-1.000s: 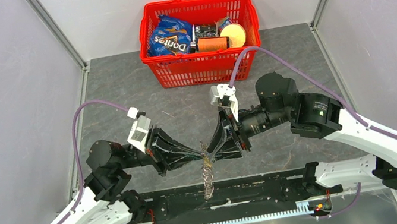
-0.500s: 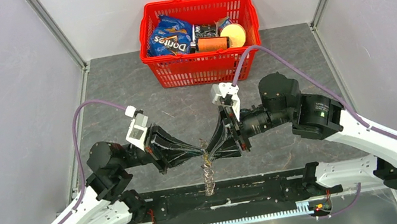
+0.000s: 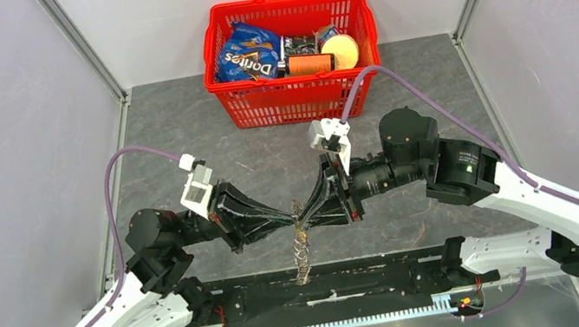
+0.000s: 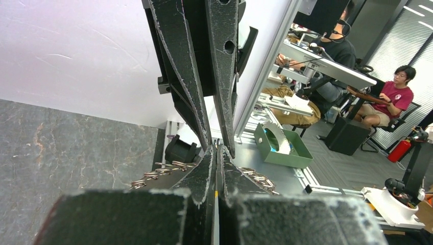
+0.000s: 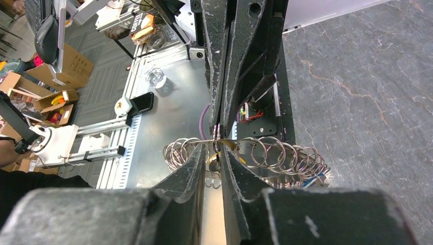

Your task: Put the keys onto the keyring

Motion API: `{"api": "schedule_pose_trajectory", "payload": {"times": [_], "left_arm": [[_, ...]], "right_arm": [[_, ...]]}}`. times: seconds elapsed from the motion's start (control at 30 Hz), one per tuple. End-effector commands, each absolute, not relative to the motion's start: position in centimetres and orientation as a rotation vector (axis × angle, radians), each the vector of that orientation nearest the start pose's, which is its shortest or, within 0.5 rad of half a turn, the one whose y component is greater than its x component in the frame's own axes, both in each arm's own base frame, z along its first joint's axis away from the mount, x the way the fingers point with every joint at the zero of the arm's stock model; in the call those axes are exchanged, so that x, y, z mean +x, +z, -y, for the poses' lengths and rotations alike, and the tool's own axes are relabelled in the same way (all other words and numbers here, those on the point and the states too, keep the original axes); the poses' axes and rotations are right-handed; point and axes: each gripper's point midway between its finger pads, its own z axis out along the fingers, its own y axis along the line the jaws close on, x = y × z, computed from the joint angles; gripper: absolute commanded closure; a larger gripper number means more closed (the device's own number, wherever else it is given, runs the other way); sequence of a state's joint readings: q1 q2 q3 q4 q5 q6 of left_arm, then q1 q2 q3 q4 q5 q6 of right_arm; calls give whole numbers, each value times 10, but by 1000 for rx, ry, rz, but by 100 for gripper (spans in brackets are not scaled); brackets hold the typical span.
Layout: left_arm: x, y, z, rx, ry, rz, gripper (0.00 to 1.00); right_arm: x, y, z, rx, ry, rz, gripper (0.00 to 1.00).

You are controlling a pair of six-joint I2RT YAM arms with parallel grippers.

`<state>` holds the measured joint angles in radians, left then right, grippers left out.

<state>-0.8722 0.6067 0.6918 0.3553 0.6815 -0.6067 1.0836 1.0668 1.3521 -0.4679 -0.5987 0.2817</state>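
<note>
My two grippers meet tip to tip above the table's near middle. The keyring [image 3: 301, 254], a bundle of grey metal rings and keys, hangs below them over the arm base rail. My left gripper [image 3: 290, 215] is shut on a thin blade with a yellow spot [image 4: 216, 194], the yellow key seen edge-on. My right gripper [image 3: 307, 211] is closing on the keyring's wire [image 5: 275, 153], with the yellow key head [image 5: 210, 162] just behind its tips [image 5: 215, 150]. A blue key head [image 5: 312, 178] shows at the ring's right end. In the left wrist view, rings [image 4: 153, 173] fan out beside my left gripper [image 4: 217, 150].
A red basket [image 3: 297, 96] with a chip bag, cans and a yellow lid stands at the back centre. The black base rail [image 3: 391, 275] runs along the near edge. White walls close in left and right.
Both grippers have barely moved, still tip to tip, and the keyring hangs as before.
</note>
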Motion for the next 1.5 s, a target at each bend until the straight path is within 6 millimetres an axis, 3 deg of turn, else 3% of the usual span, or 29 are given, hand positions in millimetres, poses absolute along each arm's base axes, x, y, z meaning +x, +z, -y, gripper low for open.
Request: {"api": "schedule_pose_trajectory", "payload": {"times": [0.0,0.17,0.47,0.8,1.1,1.47], "left_arm": [[50,417,256,799,-1656,-1055,98],[49,418,255,796,-1661,-1047,98],[36,416,254,859,-1704,-1052,97],[19,400,256,1071,-1714,-1182,74],[15,382,258,1182,-1710,-1315,72],[27,368,260,1166,-1627,-1419,71]], "right_arm": [[50,411,-327,-1159,1490,-1505,80],[53,412,-331,-1146,1479,-1513,100],[50,404,-328,-1181,1447,-1527,100],[40,391,-318,-1273,1412,-1571,100],[35,378,-318,-1345,1402,-1608,100],[24,373,-319,-1417,1424,-1603,100]]}}
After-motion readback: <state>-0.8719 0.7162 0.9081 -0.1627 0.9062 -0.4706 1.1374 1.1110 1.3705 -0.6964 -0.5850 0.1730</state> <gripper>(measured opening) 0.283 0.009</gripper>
